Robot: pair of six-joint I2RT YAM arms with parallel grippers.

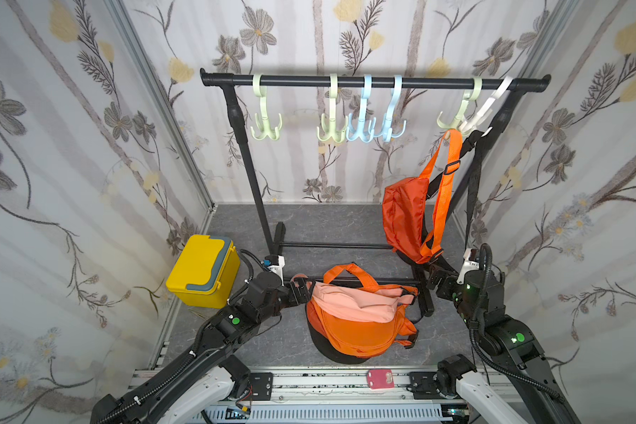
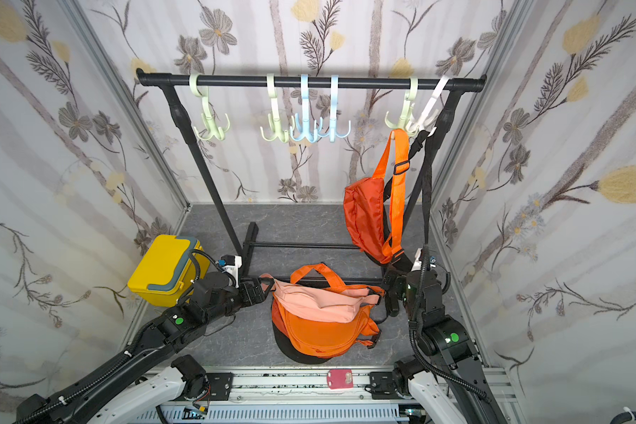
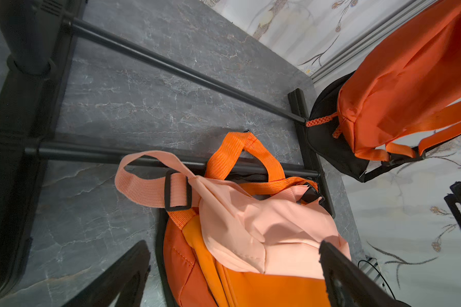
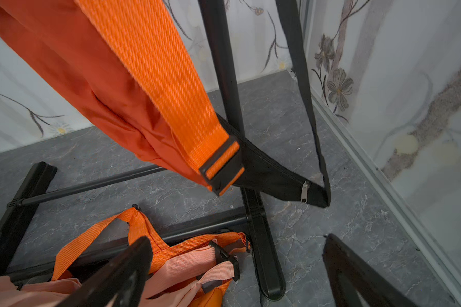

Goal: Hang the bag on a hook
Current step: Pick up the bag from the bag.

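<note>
Pickup pending: your left gripper (image 3: 234, 248) and right gripper (image 4: 237, 242) gape empty. Next, pinch the peach strap (image 3: 144, 186), lift to hook (image 1: 266, 128).

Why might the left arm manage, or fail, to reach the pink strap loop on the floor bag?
Probably yes: the left end effector is open right beside the pink strap loop, nothing between them. The loop lies over the rack's lower bar, which may crowd a finger.

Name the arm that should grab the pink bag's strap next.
Probably left. The left gripper stands open right beside the pink bag's strap loop. The right gripper, also open, sits at that bag's other end, near the hung orange bag.
</note>
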